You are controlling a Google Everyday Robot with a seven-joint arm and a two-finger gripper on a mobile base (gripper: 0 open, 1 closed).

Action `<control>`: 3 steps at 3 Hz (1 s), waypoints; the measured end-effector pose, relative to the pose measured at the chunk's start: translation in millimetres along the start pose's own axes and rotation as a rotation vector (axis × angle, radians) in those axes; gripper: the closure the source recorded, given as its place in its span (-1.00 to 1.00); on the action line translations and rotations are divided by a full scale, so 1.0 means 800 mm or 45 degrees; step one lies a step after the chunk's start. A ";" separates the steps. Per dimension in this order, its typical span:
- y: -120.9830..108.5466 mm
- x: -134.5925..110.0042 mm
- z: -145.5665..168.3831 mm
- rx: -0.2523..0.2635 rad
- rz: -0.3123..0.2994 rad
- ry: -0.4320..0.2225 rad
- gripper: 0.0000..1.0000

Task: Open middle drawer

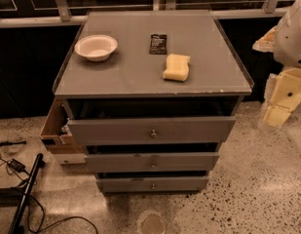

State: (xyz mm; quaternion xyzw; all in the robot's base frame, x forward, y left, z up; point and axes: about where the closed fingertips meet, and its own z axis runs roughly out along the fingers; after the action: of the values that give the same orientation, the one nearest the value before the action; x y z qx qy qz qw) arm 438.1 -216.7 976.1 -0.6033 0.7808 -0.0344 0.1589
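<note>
The middle drawer is the second grey front of three in the cabinet under the grey tabletop. It has a small round metal knob at its centre. A dark gap shows above its front. My gripper, yellowish, hangs at the far right of the camera view, off the cabinet's right side higher than the tabletop. It is apart from all the drawers and holds nothing that I can see. The white arm rises above it.
The top drawer stands out with a dark gap above it; the bottom drawer is below. On the tabletop are a white bowl, a black packet and a yellow sponge. A wooden box and cables lie at the left.
</note>
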 end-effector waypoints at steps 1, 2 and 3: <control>0.000 0.000 0.000 0.000 0.000 0.000 -1.00; 0.000 0.000 0.000 0.000 0.000 0.000 -0.69; 0.007 0.003 0.024 -0.009 0.014 -0.025 -0.22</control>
State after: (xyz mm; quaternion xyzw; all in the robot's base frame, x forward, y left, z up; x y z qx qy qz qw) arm 437.9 -215.0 956.3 -0.6000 0.7825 -0.0247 0.1645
